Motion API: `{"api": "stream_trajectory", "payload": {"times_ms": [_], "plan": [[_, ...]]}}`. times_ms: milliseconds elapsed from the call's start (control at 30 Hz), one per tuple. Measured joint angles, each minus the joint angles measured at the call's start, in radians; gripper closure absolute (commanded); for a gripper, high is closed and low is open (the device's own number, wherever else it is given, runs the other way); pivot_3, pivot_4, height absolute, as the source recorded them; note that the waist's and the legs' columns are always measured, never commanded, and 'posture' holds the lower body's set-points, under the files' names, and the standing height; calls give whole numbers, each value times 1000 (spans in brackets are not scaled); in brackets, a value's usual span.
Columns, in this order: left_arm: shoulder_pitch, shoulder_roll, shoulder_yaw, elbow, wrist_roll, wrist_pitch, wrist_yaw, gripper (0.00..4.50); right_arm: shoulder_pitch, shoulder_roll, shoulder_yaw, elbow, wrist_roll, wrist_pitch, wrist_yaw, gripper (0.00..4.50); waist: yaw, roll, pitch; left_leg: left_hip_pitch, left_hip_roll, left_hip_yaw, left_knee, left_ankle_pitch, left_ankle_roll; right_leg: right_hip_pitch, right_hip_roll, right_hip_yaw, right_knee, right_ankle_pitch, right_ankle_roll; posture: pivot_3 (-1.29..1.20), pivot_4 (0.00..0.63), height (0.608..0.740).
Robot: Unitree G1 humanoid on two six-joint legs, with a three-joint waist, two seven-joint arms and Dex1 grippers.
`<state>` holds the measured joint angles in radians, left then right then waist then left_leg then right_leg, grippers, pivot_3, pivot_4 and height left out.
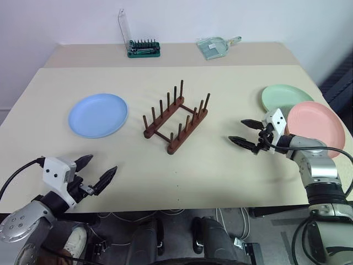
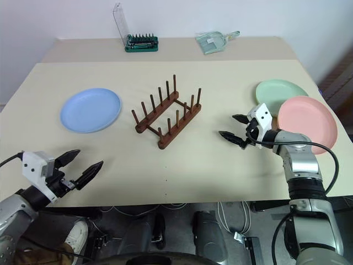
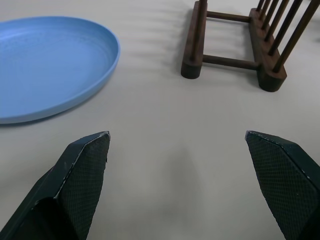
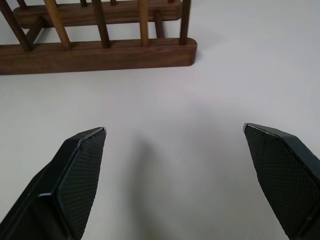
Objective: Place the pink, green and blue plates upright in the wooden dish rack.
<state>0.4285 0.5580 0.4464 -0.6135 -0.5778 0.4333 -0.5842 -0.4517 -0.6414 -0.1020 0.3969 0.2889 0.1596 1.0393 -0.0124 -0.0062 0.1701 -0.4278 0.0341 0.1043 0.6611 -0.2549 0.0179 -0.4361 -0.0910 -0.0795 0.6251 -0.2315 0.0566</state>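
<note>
Currently three shallow round plates are lying flat on a beige table (image 1: pixel 220 160), none of them in the rack yet. The blue plate (image 1: pixel 98 115) is sitting to the left of the wooden dish rack (image 1: pixel 176 118), well apart from it. The green plate (image 1: pixel 281 96) and pink plate (image 1: pixel 314 121) are resting on the right, the pink one overlapping the green one's edge. The left pincer (image 1: pixel 96 171) is hovering wide open and empty near the table's front edge, below the blue plate. The right pincer (image 1: pixel 247 132) is likewise gaping and empty, between the rack and the pink plate. The plates are looking light, stiff and matte, probably not slippery; pinching the raised rim seems the best hold, since they are lying flush with the table.
</note>
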Motion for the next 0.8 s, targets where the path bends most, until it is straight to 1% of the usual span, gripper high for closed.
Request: {"api": "stream_trajectory", "payload": {"times_ms": [467,800], "plan": [[2,-12,-8,-23,3,1,46,46,-28,26,16,11,-2,-2,-1,0,1,0,0,0,0,0,0,0,0,0,0,0,0,0,0,0,150,740],[6,-15,-51,-59,3,18,70,46,-27,35,18,8,-2,12,-18,0,1,0,0,0,0,0,0,0,0,0,0,0,0,0,0,0,150,740]]}}
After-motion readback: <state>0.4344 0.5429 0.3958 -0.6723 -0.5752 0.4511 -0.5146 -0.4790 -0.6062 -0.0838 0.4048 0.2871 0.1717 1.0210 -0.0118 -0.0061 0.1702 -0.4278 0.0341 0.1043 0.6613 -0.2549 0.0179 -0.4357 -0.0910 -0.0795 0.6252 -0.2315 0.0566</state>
